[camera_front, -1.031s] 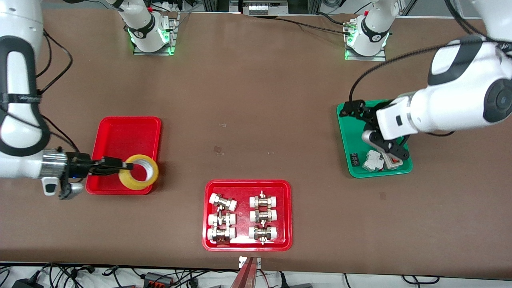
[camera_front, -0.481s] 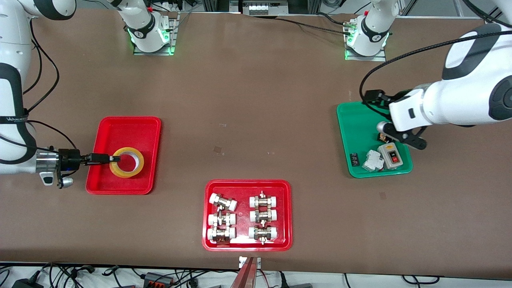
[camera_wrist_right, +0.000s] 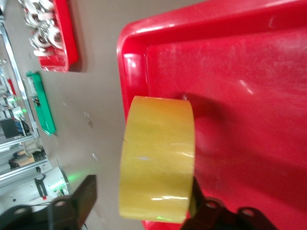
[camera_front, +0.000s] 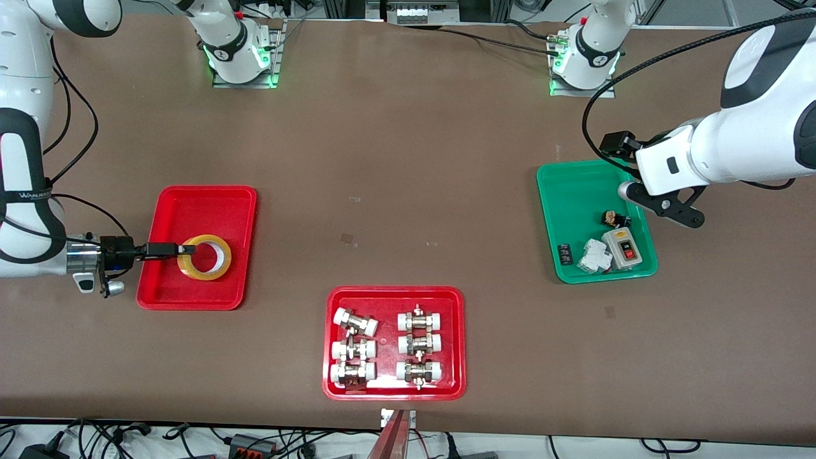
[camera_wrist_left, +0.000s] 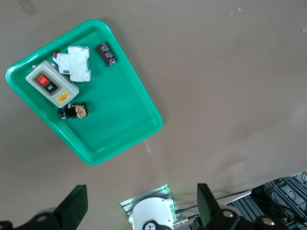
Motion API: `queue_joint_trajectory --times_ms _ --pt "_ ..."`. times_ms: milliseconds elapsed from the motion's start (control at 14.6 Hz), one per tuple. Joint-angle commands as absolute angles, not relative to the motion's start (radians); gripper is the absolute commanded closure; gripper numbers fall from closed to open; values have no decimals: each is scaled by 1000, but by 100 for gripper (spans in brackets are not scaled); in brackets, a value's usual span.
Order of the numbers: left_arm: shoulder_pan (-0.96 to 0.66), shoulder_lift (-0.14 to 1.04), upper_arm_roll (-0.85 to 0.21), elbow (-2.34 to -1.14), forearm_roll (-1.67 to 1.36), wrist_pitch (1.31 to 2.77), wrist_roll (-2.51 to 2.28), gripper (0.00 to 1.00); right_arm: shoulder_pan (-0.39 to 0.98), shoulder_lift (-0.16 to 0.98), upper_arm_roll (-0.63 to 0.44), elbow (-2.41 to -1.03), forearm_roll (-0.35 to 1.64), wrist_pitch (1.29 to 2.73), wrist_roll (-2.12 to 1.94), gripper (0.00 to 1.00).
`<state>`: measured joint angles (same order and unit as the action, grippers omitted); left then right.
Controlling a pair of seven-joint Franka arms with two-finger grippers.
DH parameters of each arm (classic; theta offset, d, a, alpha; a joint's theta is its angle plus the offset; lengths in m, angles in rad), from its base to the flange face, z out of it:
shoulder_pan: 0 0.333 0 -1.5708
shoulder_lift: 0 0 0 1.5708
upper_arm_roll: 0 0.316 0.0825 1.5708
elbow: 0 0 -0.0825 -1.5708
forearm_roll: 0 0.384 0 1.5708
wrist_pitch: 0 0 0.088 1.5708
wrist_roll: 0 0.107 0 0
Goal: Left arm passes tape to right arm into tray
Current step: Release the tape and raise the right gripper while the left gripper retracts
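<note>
Down in the tray (camera_front: 197,207), the right gripper (camera_front: 185,249) is open around the rim of the tape (camera_front: 205,257). Over the green tray (camera_front: 567,197), the left gripper (camera_front: 656,203) hangs with fingers apart.

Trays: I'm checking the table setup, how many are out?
3. The tray holding the tape lies toward the right arm's end, a red fittings tray nearest the camera, a green tray toward the left arm's end.
</note>
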<state>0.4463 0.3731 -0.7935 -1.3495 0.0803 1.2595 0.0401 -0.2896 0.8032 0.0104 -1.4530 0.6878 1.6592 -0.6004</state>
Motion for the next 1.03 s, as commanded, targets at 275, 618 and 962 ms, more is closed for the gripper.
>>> queue_joint_trajectory --times_ms 275,618,962 --pt "423 400 -804 -1289 115 1236 66 0 -253 778 25 -1477 557 1724 -615 0" --pt "214 359 -521 -1266 104 1241 72 0 -189 693 26 -1474 352 1814 -611 0" --pt "71 281 -163 -1276 103 1350 77 0 -152 569 25 -1471 206 1804 -525 0"
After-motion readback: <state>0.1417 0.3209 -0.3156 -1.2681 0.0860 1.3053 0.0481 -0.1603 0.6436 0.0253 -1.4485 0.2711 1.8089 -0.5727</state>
